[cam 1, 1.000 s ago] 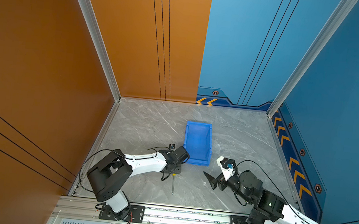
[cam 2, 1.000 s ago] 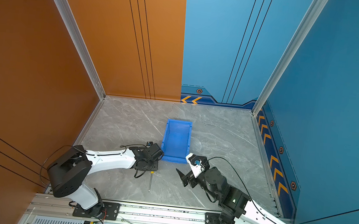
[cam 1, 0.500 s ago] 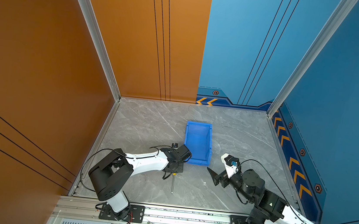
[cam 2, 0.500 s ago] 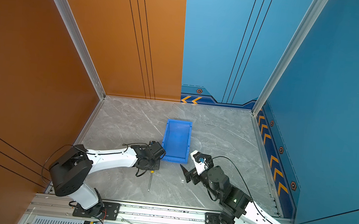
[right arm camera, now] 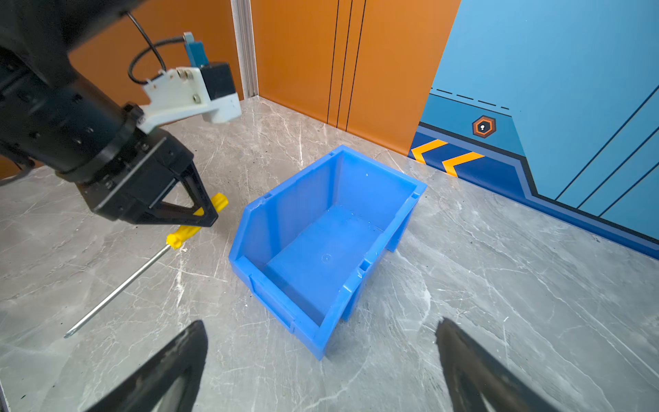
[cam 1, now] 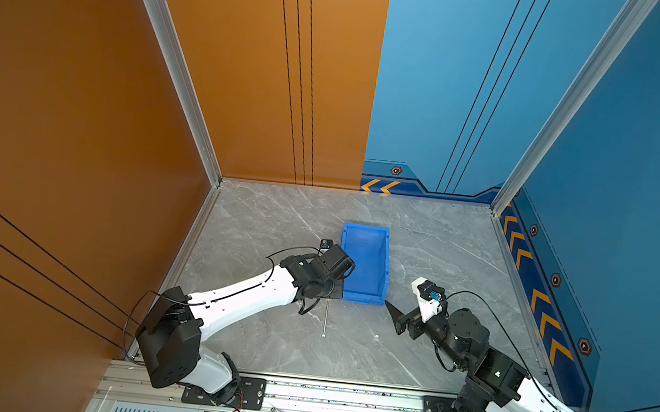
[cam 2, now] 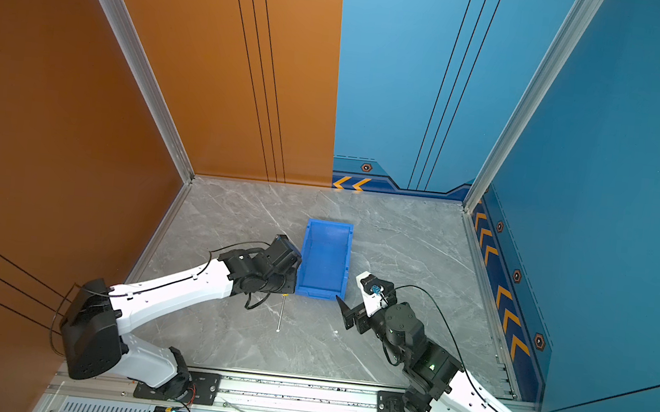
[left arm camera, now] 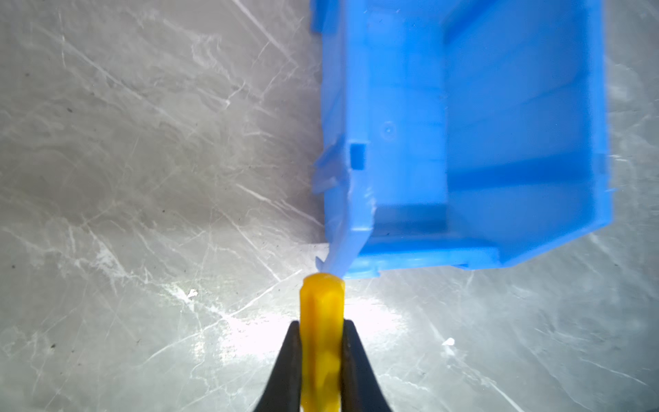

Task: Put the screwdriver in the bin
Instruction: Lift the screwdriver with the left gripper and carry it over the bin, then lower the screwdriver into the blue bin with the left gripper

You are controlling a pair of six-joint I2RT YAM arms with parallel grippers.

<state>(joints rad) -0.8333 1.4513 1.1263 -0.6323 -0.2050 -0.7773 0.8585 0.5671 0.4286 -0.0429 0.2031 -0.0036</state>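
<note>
The screwdriver's yellow handle (left arm camera: 322, 314) is clamped between the black fingers of my left gripper (left arm camera: 321, 323), which is shut on it. Its silver shaft (right arm camera: 117, 285) slants down toward the marble floor, away from the bin. The same shaft shows in both top views (cam 1: 325, 319) (cam 2: 280, 314), sticking out from under the left gripper (cam 1: 333, 295). The blue bin (cam 1: 368, 261) (cam 2: 325, 256) stands empty just beyond the handle's end, and its lowered lip (right arm camera: 274, 303) faces the arms. My right gripper (right arm camera: 320, 323) hangs open in front of the bin's near right corner, holding nothing.
Orange wall panels close the left and back left of the grey marble floor (cam 1: 276, 226), and blue ones close the back right and right. An aluminium rail (cam 1: 341, 396) with both arm bases runs along the front edge.
The left gripper has shut on the yellow handle and lifted the screwdriver off the floor. The right gripper has shifted a little near the bin's front corner.
</note>
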